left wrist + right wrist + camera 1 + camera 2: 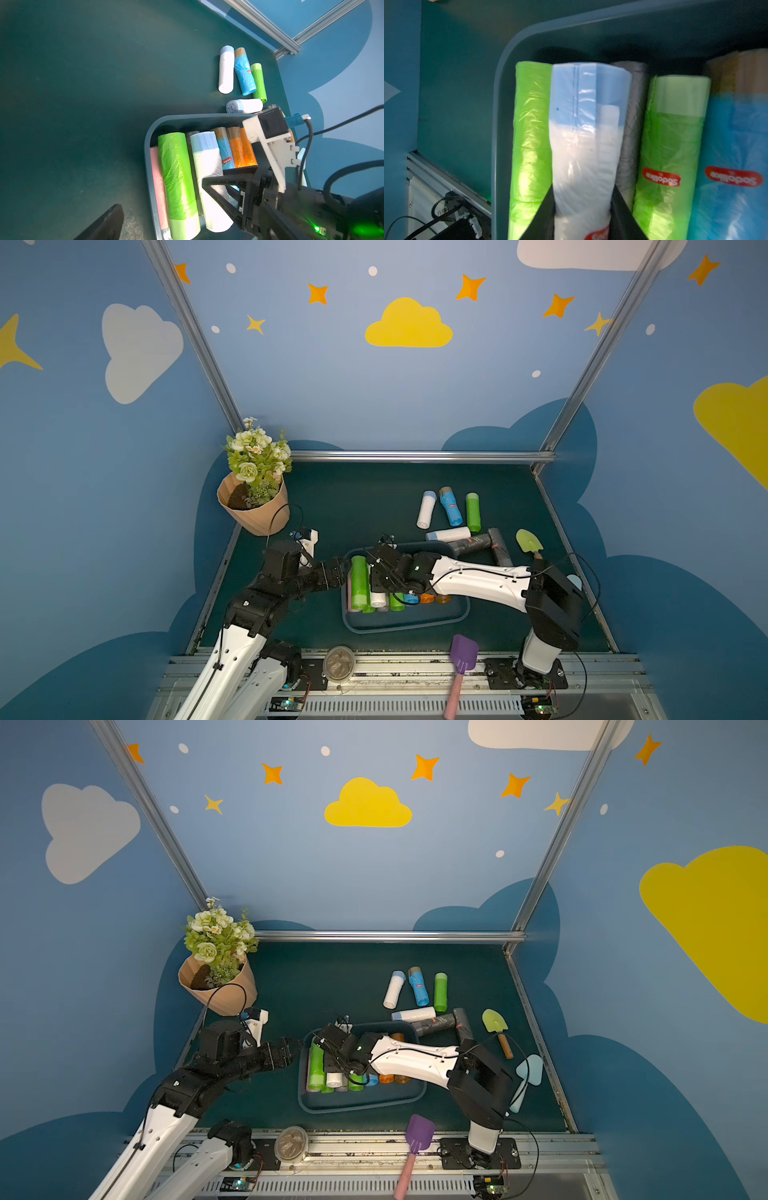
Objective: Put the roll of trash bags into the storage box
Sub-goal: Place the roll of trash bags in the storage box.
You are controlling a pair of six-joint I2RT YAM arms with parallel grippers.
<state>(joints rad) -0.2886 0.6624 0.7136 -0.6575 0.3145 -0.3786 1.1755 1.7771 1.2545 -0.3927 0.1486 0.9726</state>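
Right gripper [582,199] clamped on white roll [583,145], roll inside storage box [497,124]; left gripper [345,569] agape beside box.

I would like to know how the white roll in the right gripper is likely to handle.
The white roll looks soft: it narrows where the right gripper pinches it. Its glossy film may be slippery. Being cylindrical it could roll, though the green roll beside it should stop that.

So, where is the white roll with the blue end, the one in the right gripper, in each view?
Top view: white roll below centre, in the storage box.
Top view: white roll left of centre, low.
Left wrist: white roll lower middle.
Right wrist: white roll centre, in right gripper.
Landmark: bright green roll beside it.
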